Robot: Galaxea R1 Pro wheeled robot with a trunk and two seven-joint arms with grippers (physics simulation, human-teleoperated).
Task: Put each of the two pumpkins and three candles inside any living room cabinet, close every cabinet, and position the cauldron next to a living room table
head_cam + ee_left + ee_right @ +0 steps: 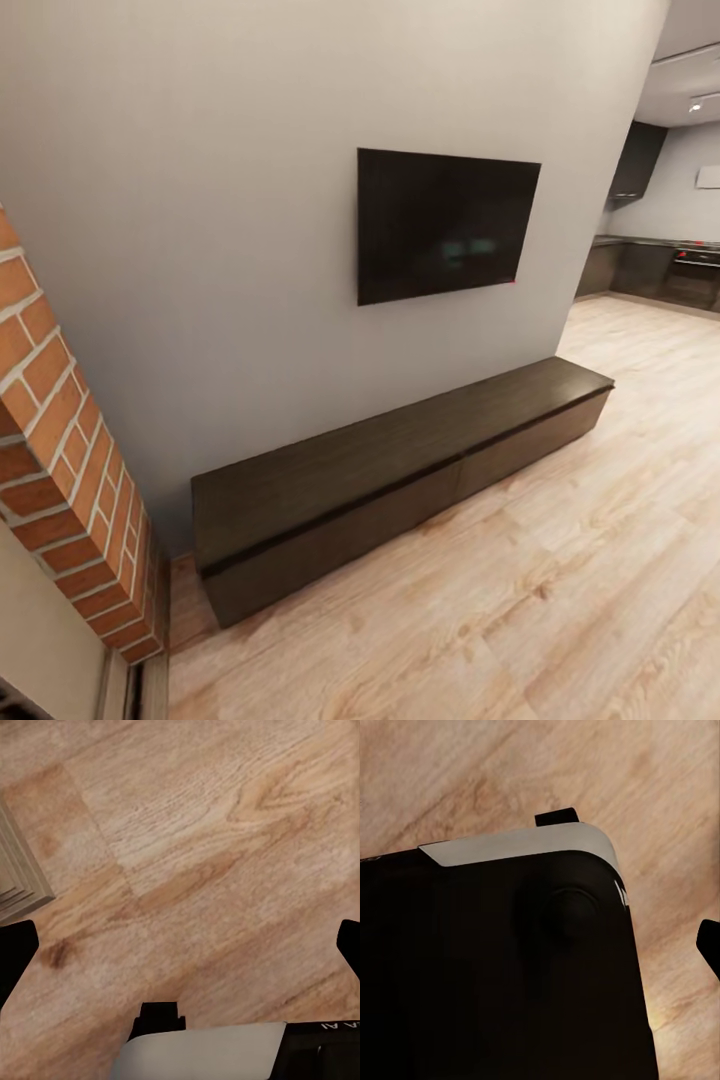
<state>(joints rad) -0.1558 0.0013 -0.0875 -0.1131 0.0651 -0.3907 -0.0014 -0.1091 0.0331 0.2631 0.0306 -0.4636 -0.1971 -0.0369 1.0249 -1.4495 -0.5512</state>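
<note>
From the head camera, the long, low, dark brown wooden cabinet [400, 470] lies against the pale grey wall [200, 200], ahead of the robot and slightly to its left; its long axis runs along the wall, from the near end beside the red brick pillar [60, 440] away towards the grey kitchen units [655, 270] in the distance; its handleless fronts all look shut, flush under the flat top; a black flat screen [445, 225] hangs on the wall above it; light wood plank floor [560, 560] stretches between the robot and the cabinet fronts, with nothing standing on that stretch; the brick pillar crowds the near end on the robot's left, so my judgement is that an approach from the open floor on the right is the freer one.

From the left wrist camera, the left gripper [180, 945] points down at the wood floor; its dark fingers [15, 952] sit at opposite edges of the picture, so the jaws stand wide and hold nothing; part of the robot's own grey and black body [202, 1050] sits below them; a pale ridged edge [19, 877] shows at one side, which I cannot identify.

From the right wrist camera, a black housing with a grey rim [502, 967] of the robot blocks most of the sight; one dark fingertip [709, 941] shows at the edge over the floor; whether those jaws are wide or narrow I cannot tell.
</note>
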